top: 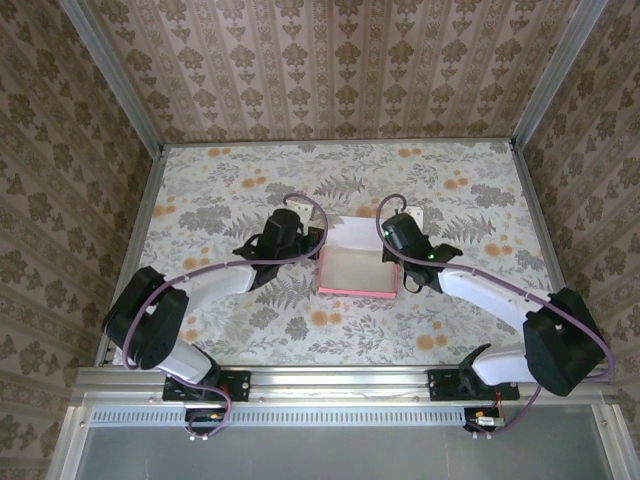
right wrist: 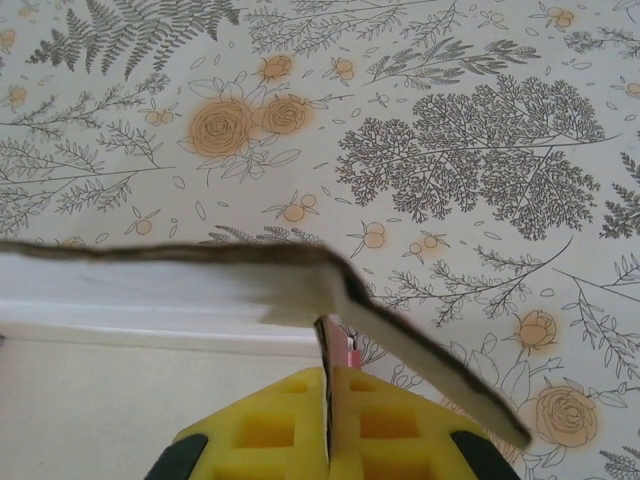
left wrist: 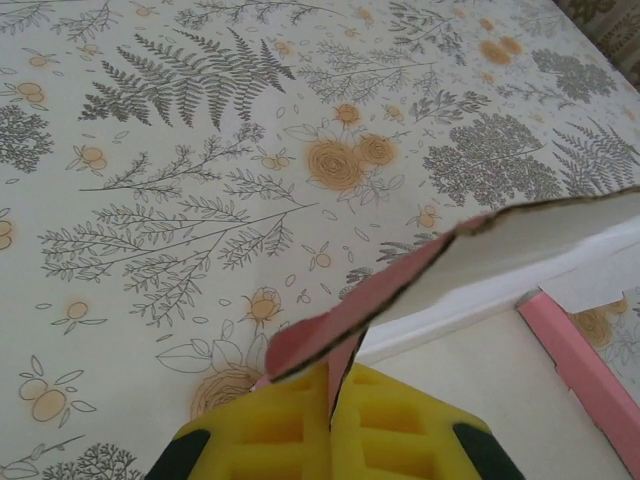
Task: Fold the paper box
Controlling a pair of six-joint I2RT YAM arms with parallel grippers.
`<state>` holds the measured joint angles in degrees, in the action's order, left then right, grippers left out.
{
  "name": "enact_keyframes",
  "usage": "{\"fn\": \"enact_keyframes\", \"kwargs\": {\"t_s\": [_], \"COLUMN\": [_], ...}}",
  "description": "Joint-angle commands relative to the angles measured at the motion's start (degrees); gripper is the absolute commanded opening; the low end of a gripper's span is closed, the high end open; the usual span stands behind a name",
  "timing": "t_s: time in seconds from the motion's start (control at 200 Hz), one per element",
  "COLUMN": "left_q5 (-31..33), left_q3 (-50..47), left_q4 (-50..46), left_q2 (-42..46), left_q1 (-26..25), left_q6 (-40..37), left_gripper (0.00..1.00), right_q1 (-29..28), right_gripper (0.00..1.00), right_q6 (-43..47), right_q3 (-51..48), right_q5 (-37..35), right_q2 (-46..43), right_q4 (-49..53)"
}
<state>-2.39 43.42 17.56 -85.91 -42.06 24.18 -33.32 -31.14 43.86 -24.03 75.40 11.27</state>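
Paper box, thin salmon-pink cardboard with a pale inside, lies mid-table on the floral table, half formed: left gripper and right gripper each pinch a raised side flap, and the far lid looks not yet closed.

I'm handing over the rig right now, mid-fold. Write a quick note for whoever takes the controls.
The left gripper is shut on the left side flap of the paper box.
The right gripper is shut on its right side flap.
The box sits mid-table between both arms, pale inside up.
Done: both side flaps are lifted and the near wall looks raised.
Left: tuck the sides in, then close the lid flap, which lies open on the far side.
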Motion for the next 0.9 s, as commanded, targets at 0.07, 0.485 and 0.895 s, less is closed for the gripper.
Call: {"fn": "enact_keyframes", "kwargs": {"t_s": [0.07, 0.485, 0.895], "left_q5": [-0.52, 1.31, 7.39], "left_q3": [-2.92, -9.11, -17.08], "left_q4": [2.78, 8.07, 16.56], "left_q2": [1.71, 3.81, 3.87], "left_q1": [-2.66, -5.72, -13.04], "left_q6": [1.87, 3.07, -0.94], "left_gripper": [0.0, 0.0, 0.0], "right_q1": [-2.4, -5.1, -7.96], "right_gripper": [0.0, 0.0, 0.04], "right_q6": [-1.75, -3.73, -5.5], "right_q3": [-3.43, -9.69, -16.35], "right_q5": [1.27, -0.84, -3.0], "right_q2": [-2.25, -6.24, -10.15], "right_q4": [-3.78, -7.0, -10.83]}}
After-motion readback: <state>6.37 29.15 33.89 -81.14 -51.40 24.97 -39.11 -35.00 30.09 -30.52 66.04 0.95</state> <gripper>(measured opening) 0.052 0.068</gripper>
